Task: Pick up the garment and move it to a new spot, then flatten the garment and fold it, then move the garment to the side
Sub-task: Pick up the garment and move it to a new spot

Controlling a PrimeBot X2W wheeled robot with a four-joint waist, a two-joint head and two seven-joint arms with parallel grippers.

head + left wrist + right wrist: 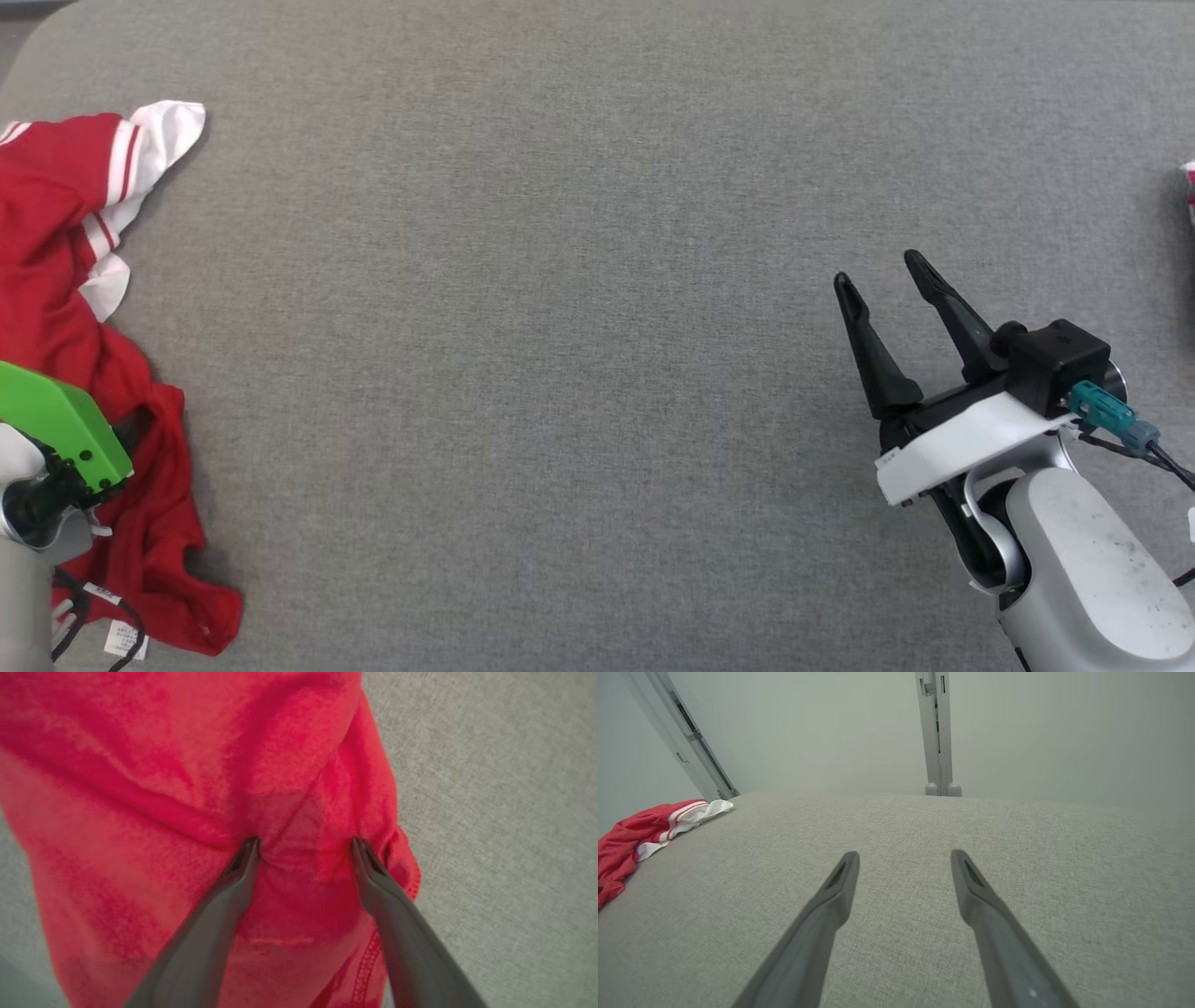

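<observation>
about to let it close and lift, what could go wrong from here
1. The left gripper is open with its tips pressed into a crumpled fold of the garment; closing may catch several layers, so it could lift bunched or slip.
2. The garment lies by the left edge of the grey surface; a drag might pull it off.
3. The right gripper hovers open far away, so it cannot steady the cloth.
</observation>
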